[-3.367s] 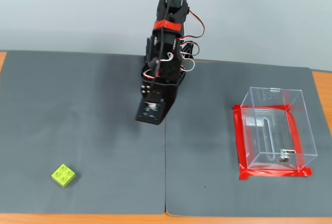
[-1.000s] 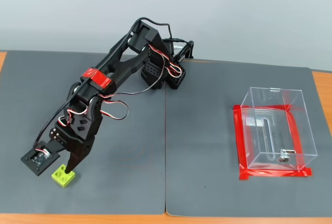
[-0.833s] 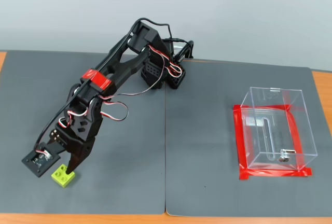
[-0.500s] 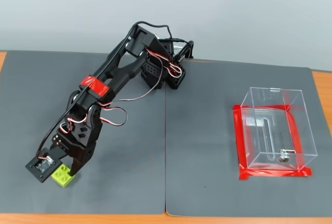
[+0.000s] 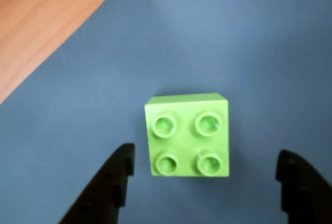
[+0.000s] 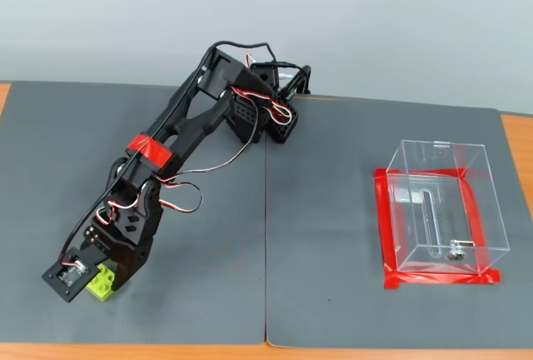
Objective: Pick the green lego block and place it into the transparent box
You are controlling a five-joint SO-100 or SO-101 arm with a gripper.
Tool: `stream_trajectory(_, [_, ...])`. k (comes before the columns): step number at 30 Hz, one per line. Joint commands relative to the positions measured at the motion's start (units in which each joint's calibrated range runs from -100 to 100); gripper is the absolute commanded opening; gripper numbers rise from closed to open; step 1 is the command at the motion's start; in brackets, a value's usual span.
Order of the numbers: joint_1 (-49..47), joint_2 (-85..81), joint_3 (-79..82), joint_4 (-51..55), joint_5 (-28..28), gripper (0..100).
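Note:
The green lego block (image 5: 187,135) is a lime-green square brick with four studs, lying on the dark grey mat. In the wrist view my gripper (image 5: 206,157) is open, one black finger on each side of the block, with a gap on both sides. In the fixed view the block (image 6: 102,282) lies at the lower left of the mat, with my gripper (image 6: 93,281) lowered over it. The transparent box (image 6: 468,178) stands at the right of the mat, far from the gripper, and holds no block.
Red tape (image 6: 441,277) edges the box's base. The arm's base (image 6: 271,114) stands at the back middle of the mat. A seam between two grey mats (image 6: 266,235) runs down the middle. Orange tabletop (image 5: 41,22) shows beyond the mat's edge.

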Motion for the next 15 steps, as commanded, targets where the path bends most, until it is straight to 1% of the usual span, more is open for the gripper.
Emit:
stream_trajectory(1, [0.09, 0.06, -1.19, -2.04, -0.14, 31])
stream_trajectory(15, [0.17, 1.84, -0.92, -2.56, -0.09, 31])
